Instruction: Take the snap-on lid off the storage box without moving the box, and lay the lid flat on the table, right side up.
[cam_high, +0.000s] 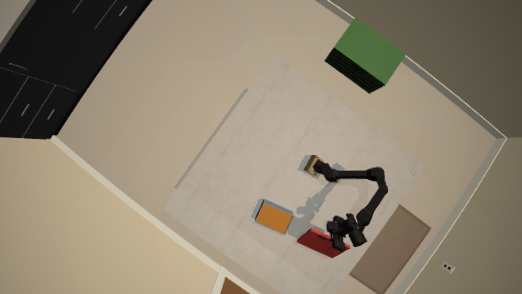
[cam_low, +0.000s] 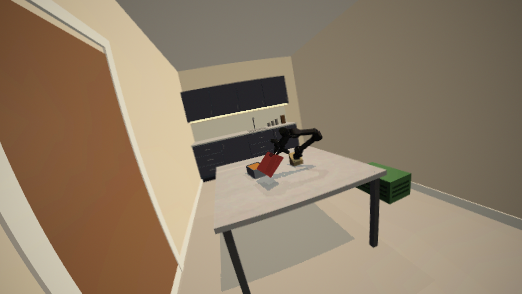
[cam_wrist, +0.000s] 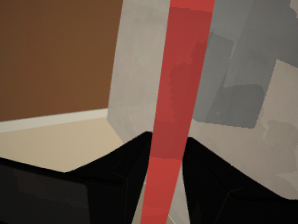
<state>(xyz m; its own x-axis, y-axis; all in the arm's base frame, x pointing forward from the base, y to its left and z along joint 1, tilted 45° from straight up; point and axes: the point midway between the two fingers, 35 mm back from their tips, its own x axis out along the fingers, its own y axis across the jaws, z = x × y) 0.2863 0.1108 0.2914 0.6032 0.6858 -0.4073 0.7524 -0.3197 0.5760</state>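
My gripper (cam_high: 338, 244) (cam_low: 274, 154) (cam_wrist: 167, 141) is shut on the red lid (cam_high: 320, 242) (cam_low: 270, 165) (cam_wrist: 184, 65) by one edge. The lid hangs steeply tilted in the air above the table (cam_high: 225, 160) (cam_low: 240, 210), and its shadow falls on the table. In the wrist view it shows edge-on as a red strip between the black fingers. The dark grey storage box (cam_low: 257, 173) stands on the table without its lid, its orange inside (cam_high: 274, 217) (cam_low: 254, 166) showing. In the top view the lid is to the right of the box, apart from it. Which lid face is the top I cannot tell.
The arm's tan base (cam_high: 313, 165) (cam_low: 296, 159) stands on the table, behind the lid in the exterior view. A green cabinet (cam_high: 370, 50) (cam_low: 397, 177) stands on the floor beyond the table. A brown door (cam_low: 65, 135) is in the left wall.
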